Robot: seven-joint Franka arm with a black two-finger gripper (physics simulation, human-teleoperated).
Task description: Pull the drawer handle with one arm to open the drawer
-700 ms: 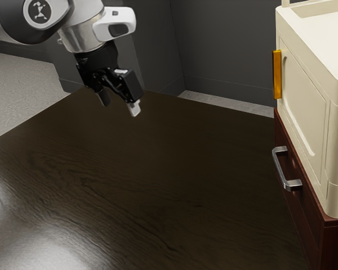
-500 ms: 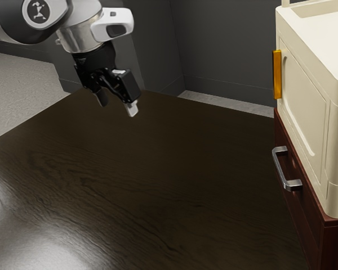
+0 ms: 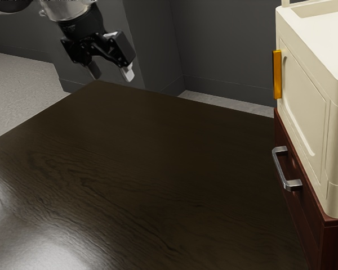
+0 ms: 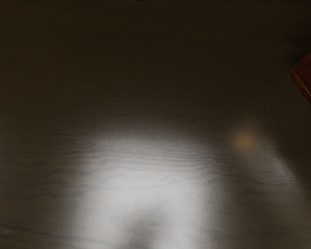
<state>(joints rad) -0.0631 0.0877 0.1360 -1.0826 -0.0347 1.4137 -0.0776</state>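
At the exterior view's upper left, the black two-finger gripper (image 3: 111,73) is held with jaws spread. Rightward and downward travel over the dark wooden desk (image 3: 135,163) is called for, toward the silver metal bar handle (image 3: 279,169) at right-centre, mounted lengthwise along the dark red wooden drawer (image 3: 307,205), well apart.

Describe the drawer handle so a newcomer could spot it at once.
At the exterior view's right, a cream box sits on a dark red cabinet. On the cabinet's front is the drawer handle, a silvery bar bent at both ends. Its metallic grey sets it apart from the orange strip higher up on the box.
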